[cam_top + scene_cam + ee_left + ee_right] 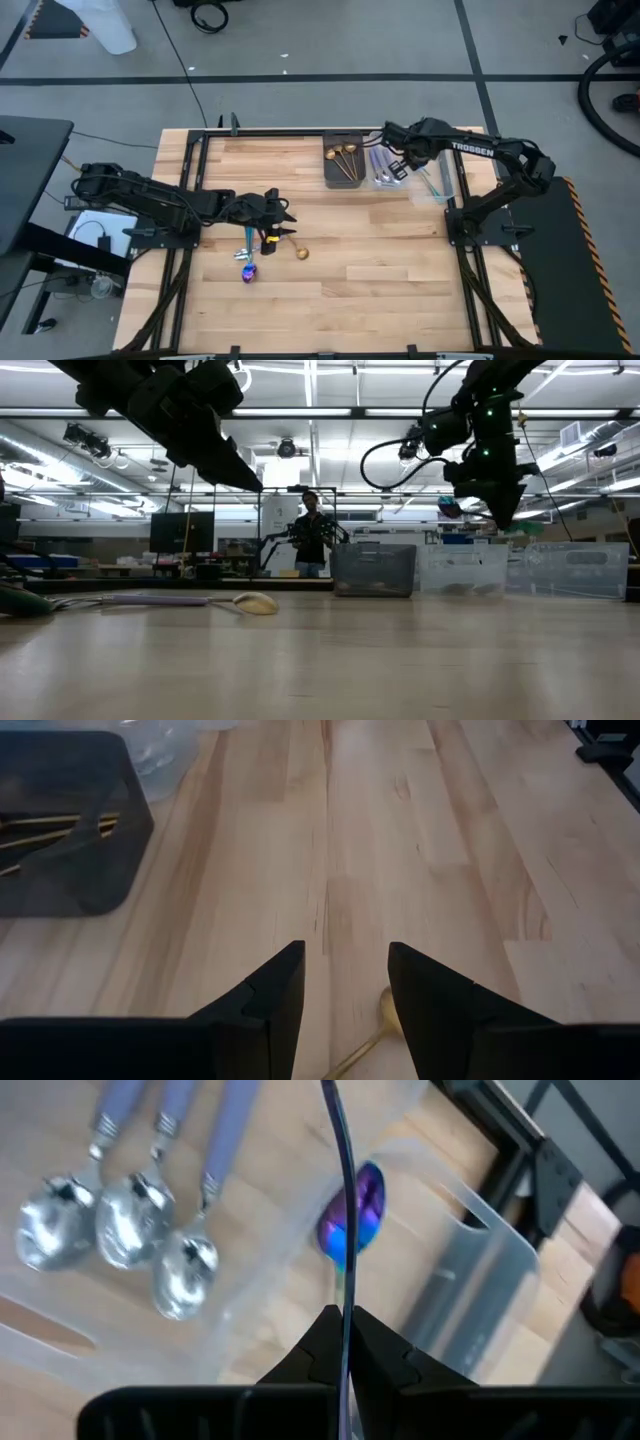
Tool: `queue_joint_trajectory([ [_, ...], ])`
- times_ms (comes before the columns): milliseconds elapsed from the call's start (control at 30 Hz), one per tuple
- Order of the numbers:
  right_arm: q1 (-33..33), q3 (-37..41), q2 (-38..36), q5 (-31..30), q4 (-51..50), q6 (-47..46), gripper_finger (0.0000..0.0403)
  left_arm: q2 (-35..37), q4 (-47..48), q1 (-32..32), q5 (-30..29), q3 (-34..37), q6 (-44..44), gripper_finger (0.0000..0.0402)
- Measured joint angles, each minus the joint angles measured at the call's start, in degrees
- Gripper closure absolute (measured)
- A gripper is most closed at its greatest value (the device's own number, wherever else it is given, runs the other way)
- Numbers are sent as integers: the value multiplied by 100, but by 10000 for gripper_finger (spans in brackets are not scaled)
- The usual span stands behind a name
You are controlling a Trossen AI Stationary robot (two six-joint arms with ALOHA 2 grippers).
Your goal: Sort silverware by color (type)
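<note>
**Right arm carries a rainbow spoon over the bins while the left lines up on a gold one**

At the upper right of the high view, the right gripper point(397, 166) hangs above the clear bins point(440, 185), its jaws pinched shut on the thin handle of a purple-blue spoon point(352, 1215). The spoon is held roughly level over a clear compartment, next to the one holding three silver spoons with lilac handles point(120, 1230). Holding it by the handle end seems meant to let the bowl drop cleanly into its own section, apart from the silver set.

Left of the clear bins, the dark bin point(343, 165) holds gold pieces, so colours are being kept one to a bin.

At centre left of the high view, the left gripper point(283, 222) hovers low over the table point(400, 270) with its jaws apart and nothing in them. A gold spoon point(385, 1015) lies just beneath and between them, a likely next pick bound for the dark bin. A blue-purple piece point(247, 265) also lies on the table just below that gripper, not yet sorted.
</note>
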State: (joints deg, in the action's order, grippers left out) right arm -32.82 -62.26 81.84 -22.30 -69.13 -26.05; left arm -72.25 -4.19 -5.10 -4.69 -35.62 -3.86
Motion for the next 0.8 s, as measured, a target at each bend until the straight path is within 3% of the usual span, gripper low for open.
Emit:
queue_joint_trajectory([
  [200, 0, 0, 0, -25, -614, -256, 384, 0, 24, 0, 0, 0, 2, 249],
  [500, 0, 0, 2, 759, -1756, -546, 384, 0, -35, -2, 0, 0, 197, 249],
  [800, -162, 287, 298, 1041, -1894, 63, 384, 0, -24, -4, 501, 0, 283, 249],
])
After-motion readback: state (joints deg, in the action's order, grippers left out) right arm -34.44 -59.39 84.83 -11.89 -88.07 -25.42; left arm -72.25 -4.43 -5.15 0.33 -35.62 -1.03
